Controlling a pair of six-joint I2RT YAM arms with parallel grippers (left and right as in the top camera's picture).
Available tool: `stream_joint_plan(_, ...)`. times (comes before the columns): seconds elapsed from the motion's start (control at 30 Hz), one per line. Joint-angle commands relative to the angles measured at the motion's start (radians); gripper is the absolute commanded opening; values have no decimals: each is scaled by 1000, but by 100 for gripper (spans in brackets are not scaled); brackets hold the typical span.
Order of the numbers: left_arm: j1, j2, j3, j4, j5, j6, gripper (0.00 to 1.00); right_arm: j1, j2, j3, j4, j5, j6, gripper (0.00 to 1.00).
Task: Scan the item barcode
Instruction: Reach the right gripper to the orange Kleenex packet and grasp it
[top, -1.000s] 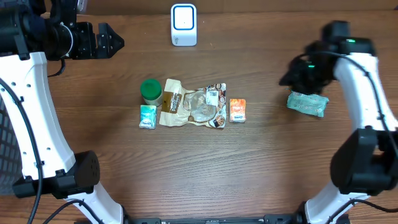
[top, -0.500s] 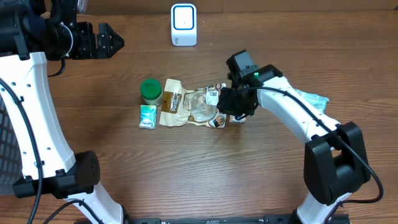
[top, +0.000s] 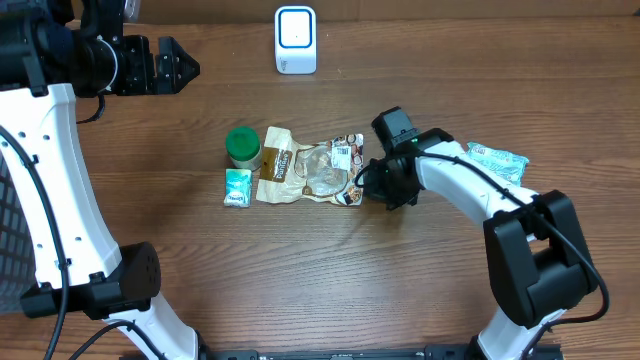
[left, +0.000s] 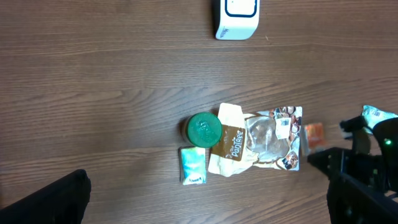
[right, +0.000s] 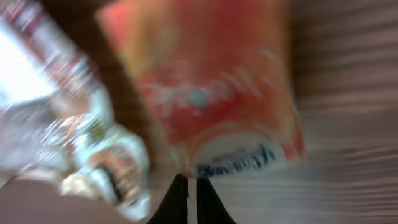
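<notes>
Lying just ahead of the closed right pincer (right: 188, 186), the orange packet (right: 205, 93) sits at its tips.

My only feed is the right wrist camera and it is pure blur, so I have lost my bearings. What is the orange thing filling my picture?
Observer: An orange packet. The left wrist view shows it lying flat beside the right end of a snack bag.
Operator: Where would I take it?
Observer: The scanner, a white box, stands near the far edge of the table, beyond the bag and a little to the left.
Operator: Is the other arm in the way?
Observer: No. The left tool hangs open and empty at the far left, apart from all the items.
</notes>
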Motion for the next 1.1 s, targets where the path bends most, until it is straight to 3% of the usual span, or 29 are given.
stream_joint_plan(0.0,-2,-1,1,-2,0,19,99,-68,1,-5,26,172,-56,4)
stream_joint_plan(0.17,-2,-1,1,-2,0,19,100,-137,1,-5,163,256,-200,4)
stream_joint_plan(0.27,-2,0,1,-2,0,19,100,-181,1,-5,304,256,-383,4)
stream_joint_plan(0.37,-2,-1,1,-2,0,19,100,-204,1,1,389,247,-419,4)
stream_joint_plan(0.5,-2,0,1,-2,0,19,100,-216,1,82,379,42,-398,5)
stream_joint_plan(0.63,-2,-1,1,-2,0,19,99,-195,1,145,384,-95,-211,6)
stream_joint_plan(0.87,-2,-1,1,-2,0,19,100,-132,100,169,468,-43,-93,6)
stream_joint_plan(1.07,-2,-1,1,-2,0,19,100,-132,204,270,379,-21,-69,6)
